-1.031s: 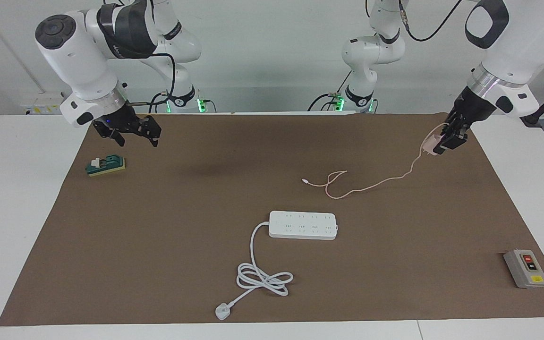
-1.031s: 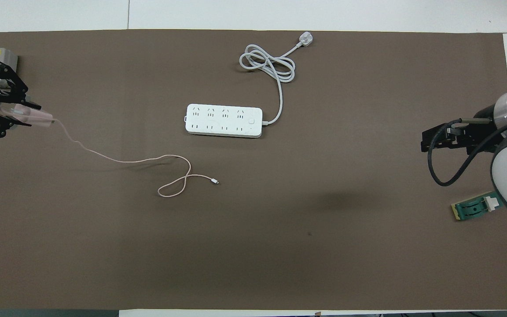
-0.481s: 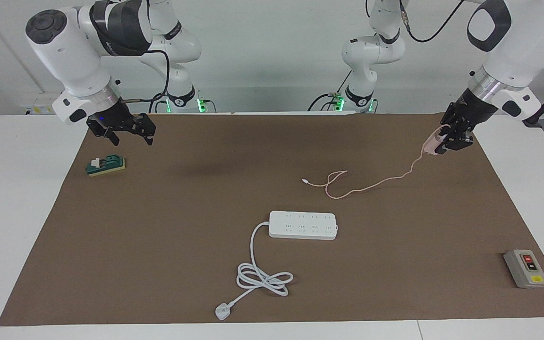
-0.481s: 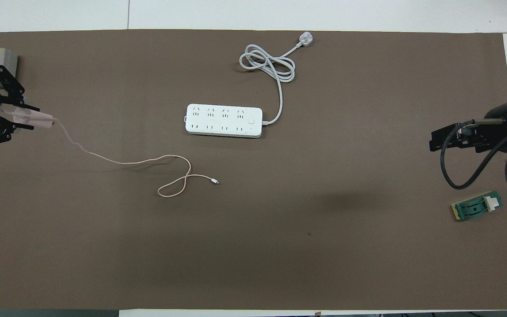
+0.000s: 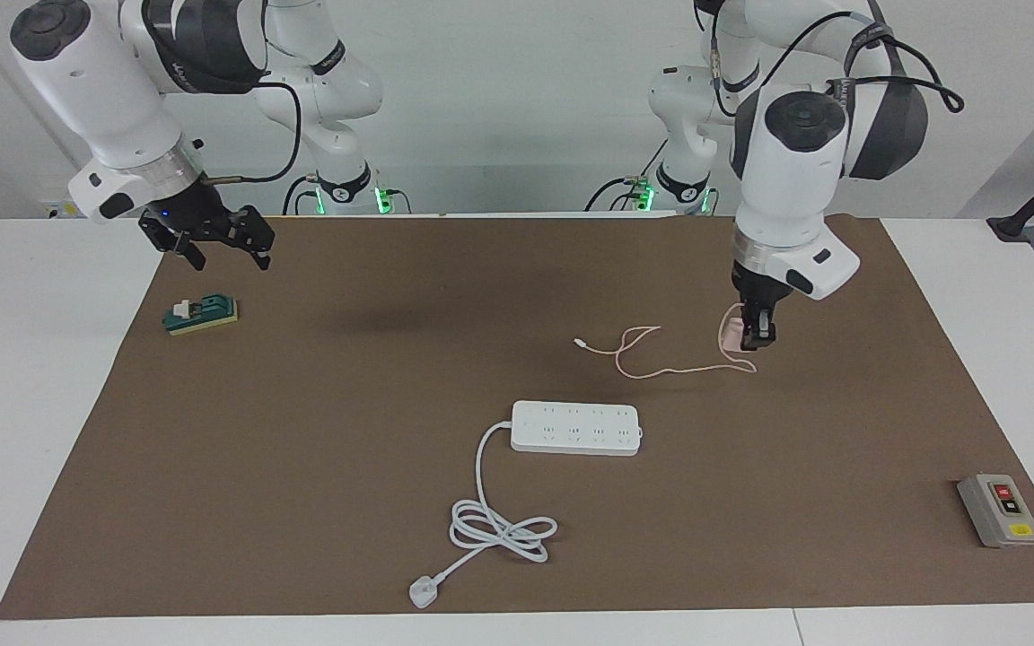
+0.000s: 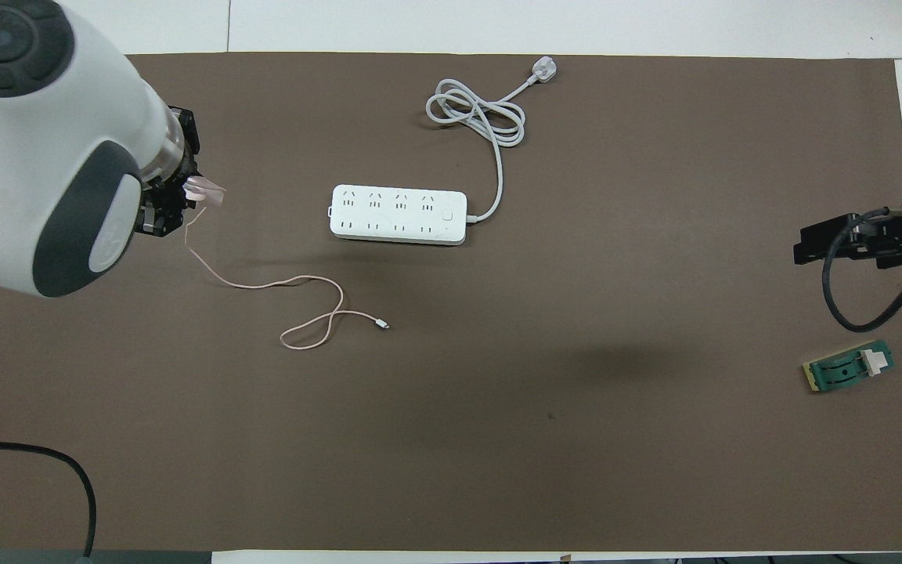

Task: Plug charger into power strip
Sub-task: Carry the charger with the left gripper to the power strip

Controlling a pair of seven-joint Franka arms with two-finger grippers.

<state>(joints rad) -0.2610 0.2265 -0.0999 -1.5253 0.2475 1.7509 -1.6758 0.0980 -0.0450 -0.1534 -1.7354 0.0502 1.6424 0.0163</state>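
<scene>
Left hand grips the charger (above the mat), power strip well apart.

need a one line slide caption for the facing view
Left gripper carries the pink charger over the brown mat, its cable trailing, short of the white power strip; right gripper waits open.

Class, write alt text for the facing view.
The left gripper holds the pink charger above the brown mat, its cable trailing toward the white power strip. The right gripper waits open above a green block.
</scene>
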